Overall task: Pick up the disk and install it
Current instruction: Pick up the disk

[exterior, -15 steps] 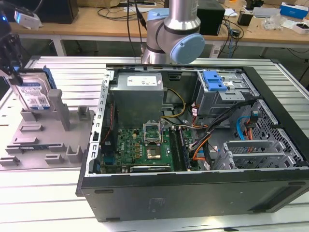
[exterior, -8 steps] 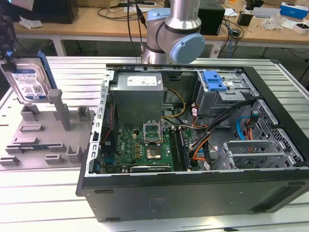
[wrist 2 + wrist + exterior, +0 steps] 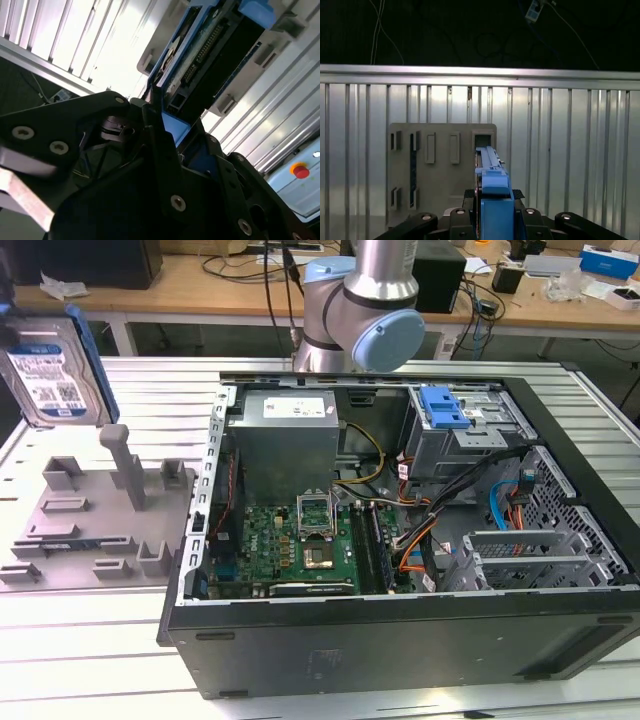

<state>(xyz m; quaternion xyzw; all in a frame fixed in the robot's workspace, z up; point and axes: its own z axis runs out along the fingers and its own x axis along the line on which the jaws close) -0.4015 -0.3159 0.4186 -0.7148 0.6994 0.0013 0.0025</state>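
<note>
Exterior view: disk (image 3: pixel 48 375) hangs high over the grey fixture (image 3: pixel 90 525); first wrist view, gripper (image 3: pixel 493 199) clamped on its blue edge.

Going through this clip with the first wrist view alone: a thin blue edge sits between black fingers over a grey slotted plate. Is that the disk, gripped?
Observer: Yes. The second wrist view shows the gripper shut on the disk, a flat silver hard drive in a bright blue plastic carrier, connector pins visible.
Operator: Off the plate?
Observer: The exterior view shows it hanging clear above the grey plastic holder plate, white-and-blue label facing the camera.
</note>
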